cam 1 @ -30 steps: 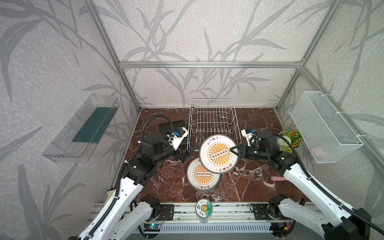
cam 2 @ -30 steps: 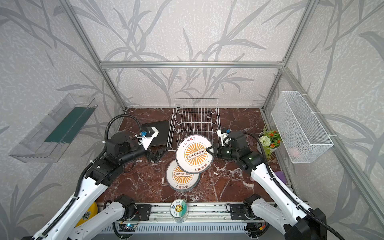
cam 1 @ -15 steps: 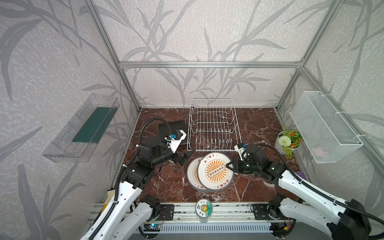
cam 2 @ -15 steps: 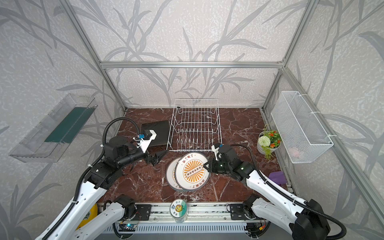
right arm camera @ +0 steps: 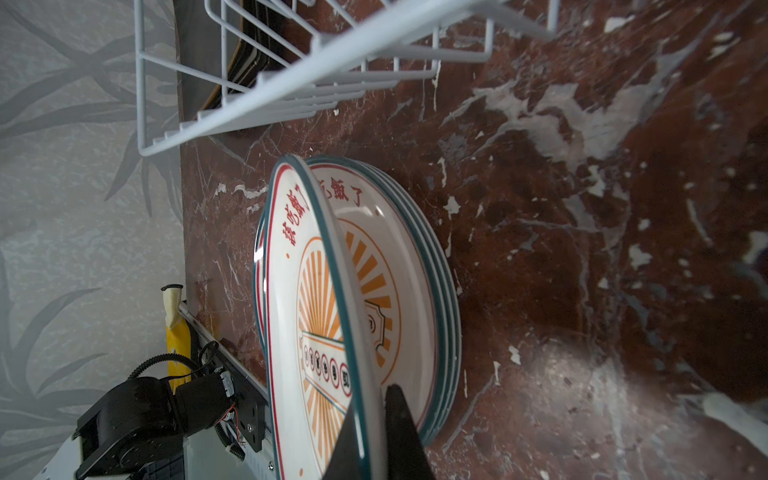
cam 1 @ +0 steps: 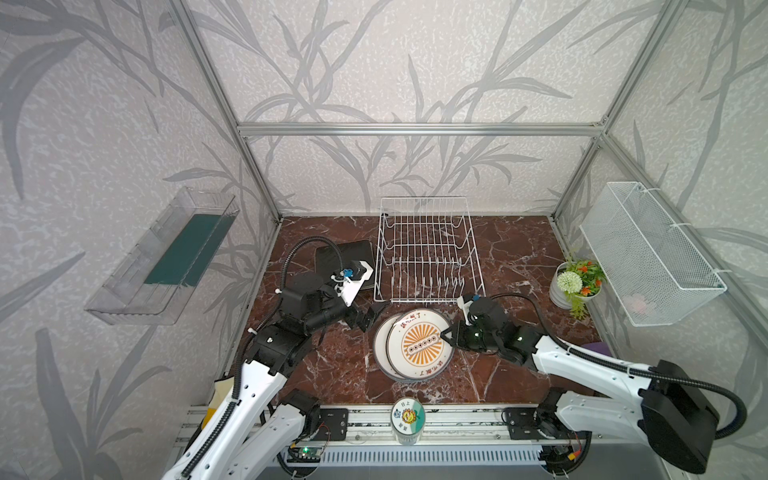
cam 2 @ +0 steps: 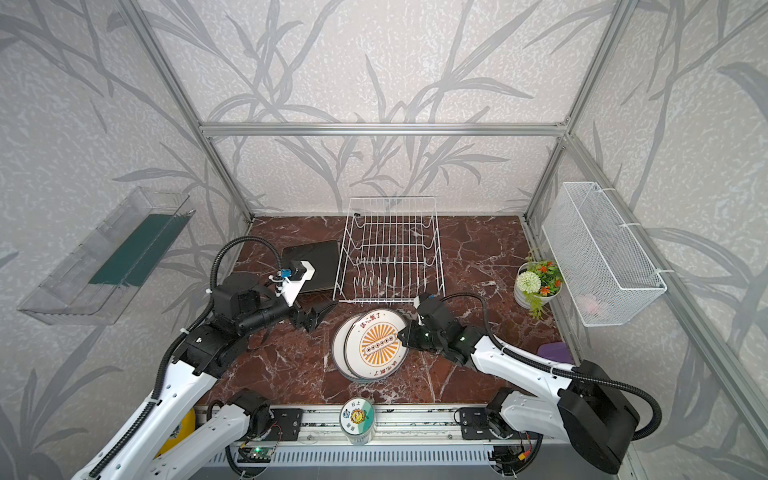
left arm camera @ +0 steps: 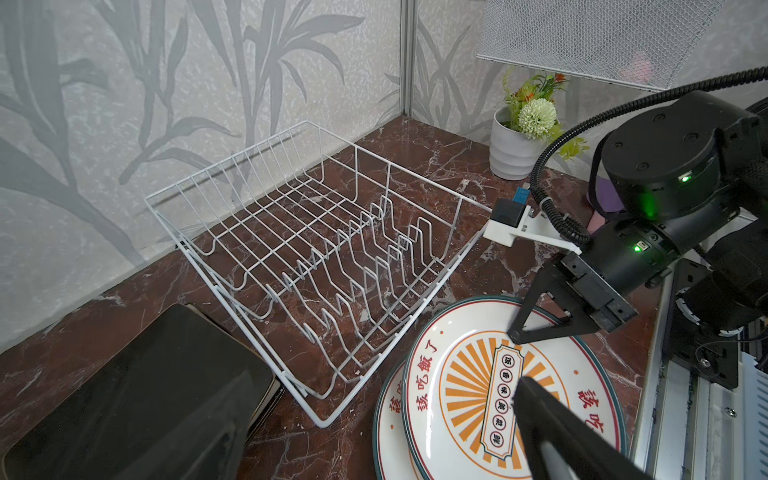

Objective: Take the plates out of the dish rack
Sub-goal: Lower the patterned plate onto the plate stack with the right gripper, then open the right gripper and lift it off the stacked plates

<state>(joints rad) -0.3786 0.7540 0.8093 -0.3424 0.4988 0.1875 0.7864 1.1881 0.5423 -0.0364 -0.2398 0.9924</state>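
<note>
The white wire dish rack (cam 1: 415, 300) (cam 2: 386, 300) (left arm camera: 226, 162) stands at the back centre with nothing in its slots. In front of it lies a stack of round sunburst plates (cam 1: 380, 345) (cam 2: 338, 345) (right arm camera: 415, 291). My right gripper (cam 1: 446, 334) (cam 2: 401, 332) (right arm camera: 374, 399) is shut on the rim of the top round plate (cam 1: 419, 345) (cam 2: 376, 345) (left arm camera: 478, 374) (right arm camera: 291, 311). That plate is tilted over the stack, raised on the gripper's side. My left gripper (cam 1: 376, 313) (cam 2: 322, 316) (left arm camera: 378, 399) hangs open, holding nothing, just left of the stack. Black square plates (cam 1: 336, 257) (cam 2: 311, 257) (left arm camera: 124, 395) lie stacked left of the rack.
A potted flower (cam 1: 575, 282) stands at the right, below a white mesh basket (cam 1: 652, 253) on the right wall. A clear shelf (cam 1: 166, 257) hangs on the left wall. A sunflower-labelled jar (cam 1: 407, 417) sits on the front rail. A purple item (cam 1: 594, 347) lies at the right edge.
My right gripper has brought the round plate down from in front of the rack and over the stack, keeping it tilted. The left gripper has barely moved.
</note>
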